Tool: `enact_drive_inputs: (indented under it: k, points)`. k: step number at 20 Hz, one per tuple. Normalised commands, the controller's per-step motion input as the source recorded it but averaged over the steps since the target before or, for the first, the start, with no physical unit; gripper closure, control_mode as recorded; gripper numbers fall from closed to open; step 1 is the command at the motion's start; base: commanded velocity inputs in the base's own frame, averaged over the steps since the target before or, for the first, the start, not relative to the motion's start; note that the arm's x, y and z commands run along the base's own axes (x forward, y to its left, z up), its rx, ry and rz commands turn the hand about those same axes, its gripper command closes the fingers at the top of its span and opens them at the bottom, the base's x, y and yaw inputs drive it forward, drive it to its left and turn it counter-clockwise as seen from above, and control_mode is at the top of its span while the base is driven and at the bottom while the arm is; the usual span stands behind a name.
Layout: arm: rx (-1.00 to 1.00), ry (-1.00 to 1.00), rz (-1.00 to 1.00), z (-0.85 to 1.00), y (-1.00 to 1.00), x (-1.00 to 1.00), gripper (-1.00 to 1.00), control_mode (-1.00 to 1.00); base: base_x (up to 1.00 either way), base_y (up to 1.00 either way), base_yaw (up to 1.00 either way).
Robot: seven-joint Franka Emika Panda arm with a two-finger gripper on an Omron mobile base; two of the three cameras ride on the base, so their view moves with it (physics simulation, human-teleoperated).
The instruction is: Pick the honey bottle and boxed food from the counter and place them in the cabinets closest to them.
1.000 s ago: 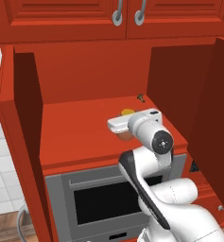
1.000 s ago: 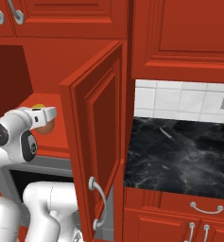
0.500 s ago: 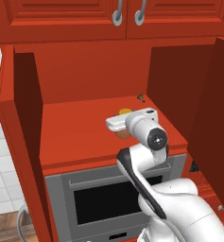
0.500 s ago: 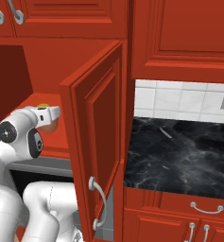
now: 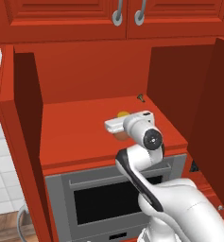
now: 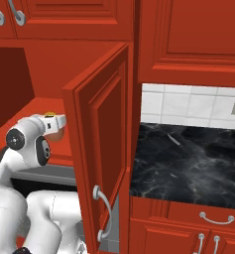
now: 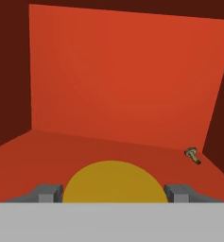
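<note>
Honey bottle [image 7: 111, 182] sits right between my fingers [image 7: 46, 193], its yellow top rounding up at the bottom of the hand view. My tool [image 5: 124, 125] is reaching into the open cabinet [image 5: 85, 85] above the oven [image 5: 104, 198], low over the red shelf [image 5: 75, 132]. From the left base view a bit of orange-brown and yellow peeks out around the tool's white body; from the right base view the tool [image 6: 54, 122] hangs just behind the swung-open door [image 6: 106, 144], a yellow spot above it. The jaws stand wide, one finger on each side of the bottle, close against it; I can't tell if they actually press on it or whether the bottle rests on the shelf. A small mushroom lies at the back right corner. Black table [image 6: 188, 163] lies to the right.
</note>
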Motion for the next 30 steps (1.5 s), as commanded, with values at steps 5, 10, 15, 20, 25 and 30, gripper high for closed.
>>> enact_drive_inputs:
  k: [5,10,15,20,25,30]
  points:
    - [0.00,0.01,0.00,-0.30,0.00,0.25,1.00,-1.00,0.00,0.00,0.00]
    - [0.00,0.00,0.00,-0.31,0.01,0.27,1.00,-1.00,0.00,0.00,0.00]
    - [0.00,0.00,0.00,-0.31,0.03,0.32,1.00,-1.00,0.00,0.00,0.00]
    - [0.00,0.00,0.00,-0.31,0.02,0.33,1.00,-1.00,0.00,0.00,0.00]
    - [0.00,0.00,0.00,-0.25,0.01,0.35,1.00,-1.00,0.00,0.00,0.00]
    - [0.00,0.00,0.00,-0.28,0.00,0.18,1.00,-1.00,0.00,0.00,0.00]
